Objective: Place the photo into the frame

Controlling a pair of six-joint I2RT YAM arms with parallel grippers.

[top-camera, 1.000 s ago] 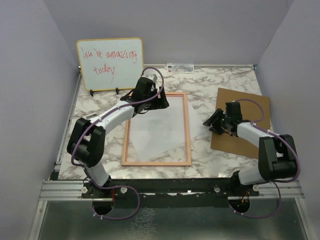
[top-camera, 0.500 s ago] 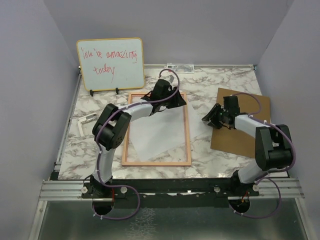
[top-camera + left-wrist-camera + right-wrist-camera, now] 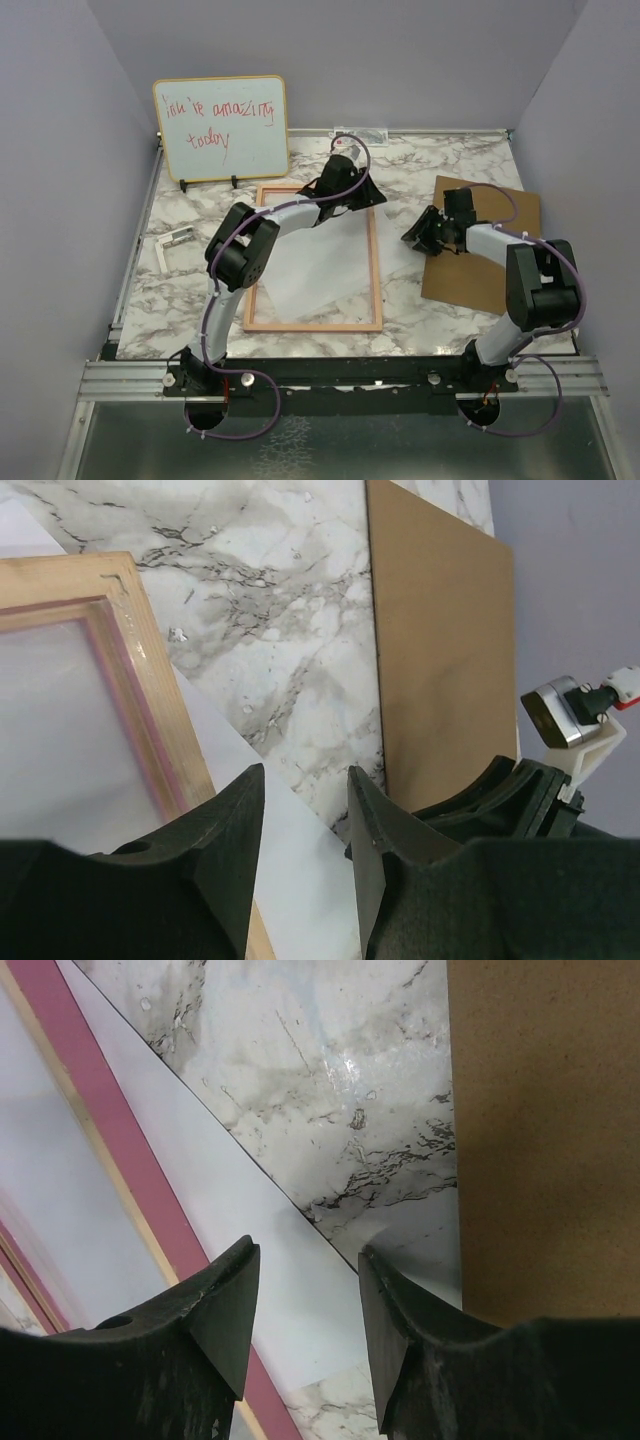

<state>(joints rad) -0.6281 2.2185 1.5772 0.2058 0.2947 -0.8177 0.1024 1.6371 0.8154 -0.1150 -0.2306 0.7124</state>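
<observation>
The frame lies flat mid-table, its pane up. The photo lies white side up, skewed beneath it, one corner sticking out past the frame's right border onto the marble. My left gripper is open at the frame's far right corner; in the left wrist view its jaws stand apart above the photo, beside the frame. My right gripper is open; its wrist view shows its jaws over the photo's edge, with the pink frame border to the left. Neither holds anything.
The brown backing board lies at the right under my right arm; it also shows in both wrist views. A whiteboard with red handwriting stands at the far left. A small metal bracket lies at the left edge.
My left gripper has swung right along the frame's far edge to its far right corner. My right gripper has edged forward.
</observation>
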